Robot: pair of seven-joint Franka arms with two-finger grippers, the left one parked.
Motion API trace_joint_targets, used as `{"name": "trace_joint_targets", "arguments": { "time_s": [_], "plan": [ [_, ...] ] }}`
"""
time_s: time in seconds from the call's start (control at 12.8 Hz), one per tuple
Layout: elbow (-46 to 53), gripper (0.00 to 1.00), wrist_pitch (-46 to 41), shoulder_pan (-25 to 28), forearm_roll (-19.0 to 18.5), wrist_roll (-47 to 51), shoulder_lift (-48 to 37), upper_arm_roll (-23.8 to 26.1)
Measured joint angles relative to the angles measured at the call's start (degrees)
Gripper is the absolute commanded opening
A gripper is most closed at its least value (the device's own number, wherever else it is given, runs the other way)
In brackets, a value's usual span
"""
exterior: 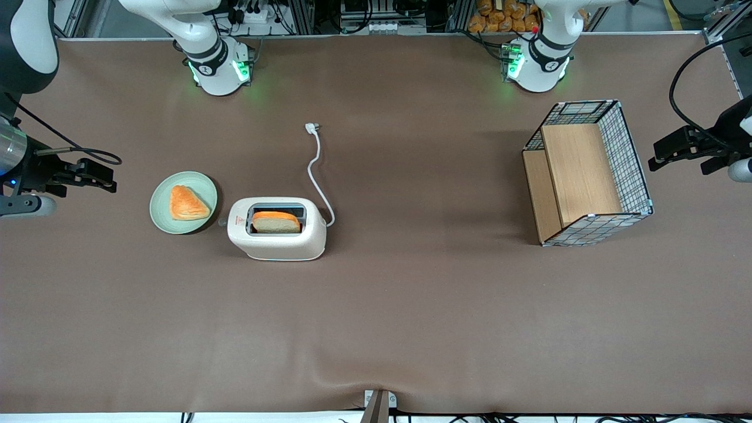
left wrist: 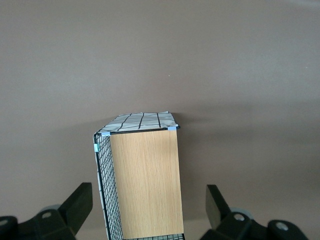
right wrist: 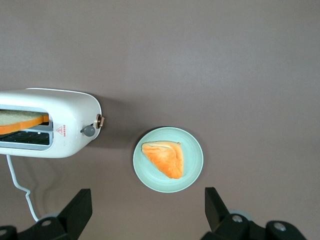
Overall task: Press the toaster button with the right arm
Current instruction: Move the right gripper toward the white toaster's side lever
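Brown cloth-covered table (exterior: 411,305). Small cream-white plastic toaster (exterior: 276,229) beside a pale green plate (exterior: 166,220), probably light, likely to slide; tiny grey lever button (right wrist: 89,131) on its short end. Slim black gripper (exterior: 104,175) well apart, fingers spread open.

I am seeing no readable text. The toaster (right wrist: 47,123) is showing only a tiny red triangle mark (right wrist: 61,130) with lettering too small to read, on its top beside the button (right wrist: 89,131). My gripper (exterior: 88,175) is hovering near the plate, carrying no label.
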Motion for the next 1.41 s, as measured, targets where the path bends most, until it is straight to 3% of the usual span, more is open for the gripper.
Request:
{"name": "trace_joint_targets", "arguments": {
  "time_s": [1.17, 1.41],
  "plan": [
    [-0.54, 1.0, -3.38, 0.96, 0.05, -0.05, 0.23, 0.17],
    [-3.65, 1.0, -2.16, 2.88, 1.93, -0.04, 0.65, 0.45]
  ]
}}
